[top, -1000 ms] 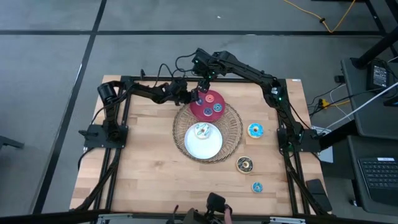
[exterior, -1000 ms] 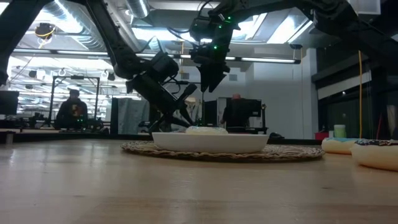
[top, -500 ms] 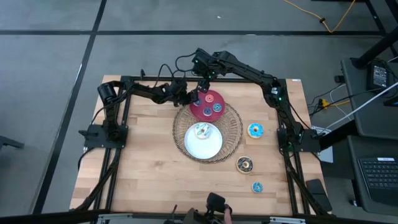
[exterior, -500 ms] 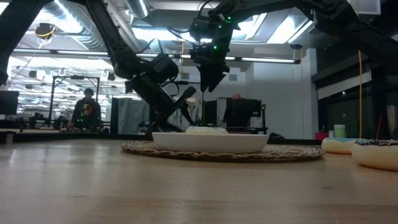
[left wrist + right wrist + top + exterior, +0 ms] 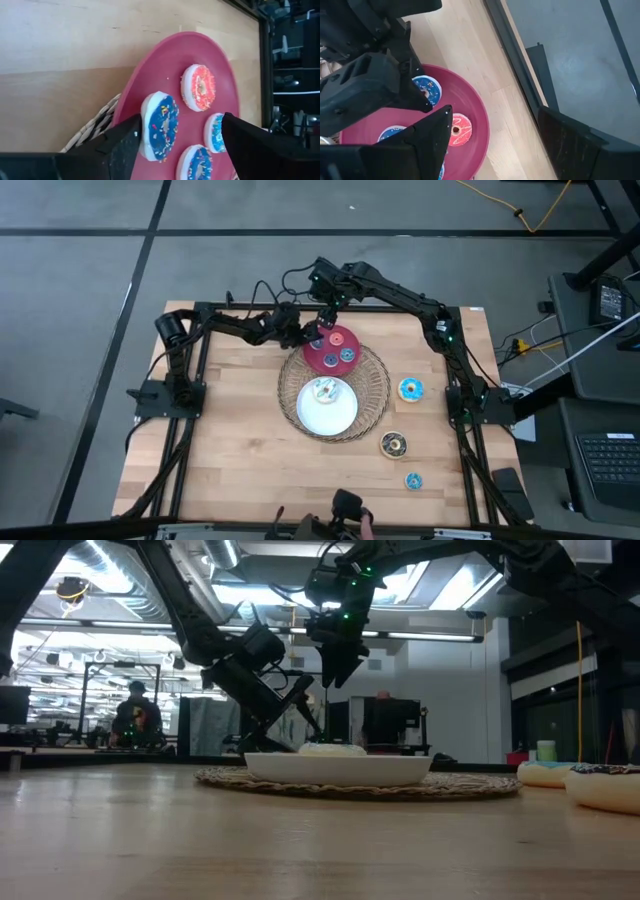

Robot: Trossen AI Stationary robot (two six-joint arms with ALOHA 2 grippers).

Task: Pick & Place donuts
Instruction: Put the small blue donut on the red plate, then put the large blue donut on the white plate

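A red plate [image 5: 322,360] rests on the far rim of a round wicker tray [image 5: 378,385]. On it lie three blue donuts [image 5: 160,125] [image 5: 215,132] [image 5: 195,162] and an orange-pink donut [image 5: 199,87]. My left gripper [image 5: 181,119] [image 5: 316,338] is open, low over the plate's far left edge, its fingers on either side of the nearest blue donut. My right gripper [image 5: 330,308] [image 5: 494,109] hangs open higher up, above the plate's far edge, holding nothing. A white-sprinkled donut [image 5: 324,389] lies on a white plate [image 5: 335,418] in the tray. My left gripper stands open astride the nearest blue donut. One finger [image 5: 127,142] is right beside the donut's white rim [image 5: 145,127]; I cannot tell whether it touches. The donut lies flat on the red plate.
On the bare wood right of the tray lie a blue donut [image 5: 410,389], a dark brown donut [image 5: 393,443] and a small blue donut [image 5: 413,479]. Black frame rails run along the table's left, right and far sides. People stand in the room beyond.
My left gripper has opened its fingers while staying where it was, low over the red plate's far left edge. The blue donut between them now lies on the plate.
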